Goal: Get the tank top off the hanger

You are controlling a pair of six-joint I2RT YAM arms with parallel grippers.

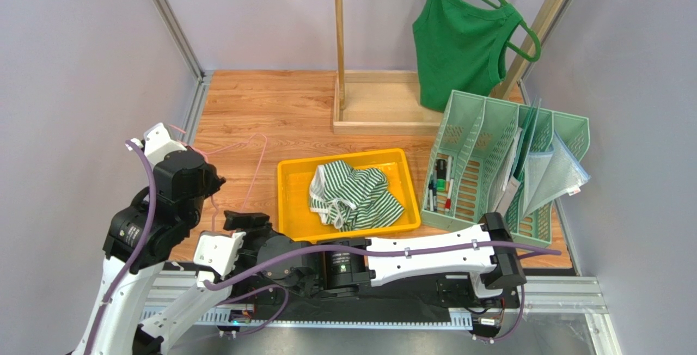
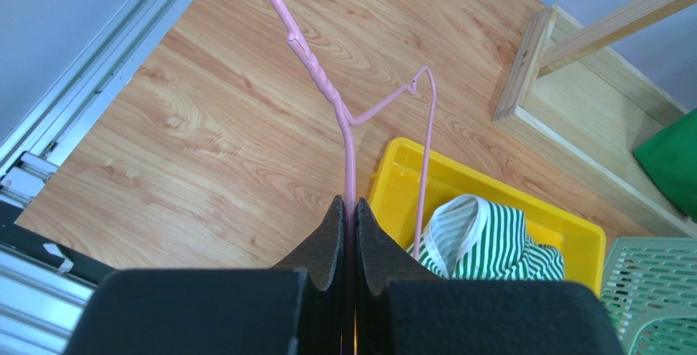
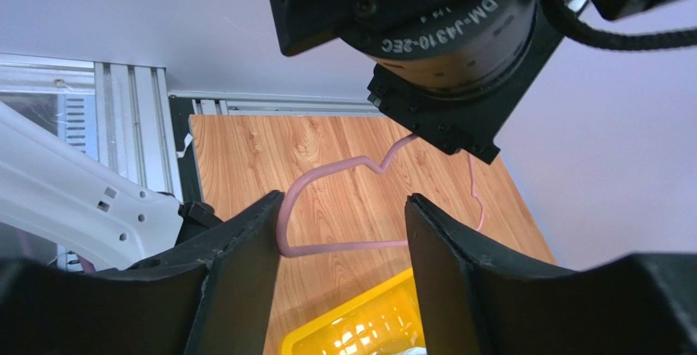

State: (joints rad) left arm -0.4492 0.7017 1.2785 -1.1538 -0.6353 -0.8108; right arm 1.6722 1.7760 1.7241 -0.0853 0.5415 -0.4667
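Tank top [image 1: 356, 196] — striped green and white, bunched in yellow tray [image 1: 288, 208] mid-table, off the hanger [image 2: 348, 138]. Pink wire hanger pinched tight between closed pads of left gripper [image 2: 349, 204], reaching out over the wood left of the tray. Right gripper [image 3: 344, 201] spread wide, holding nothing, at the tray's near-left corner — hanger's loop seen beyond its fingers. Green top [image 1: 458, 45] hung on rack [image 1: 338, 28], far right.

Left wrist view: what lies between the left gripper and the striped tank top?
In that view, the yellow tray's wall and an arm of the pink hanger, which the left gripper grips, stand before the striped tank top.
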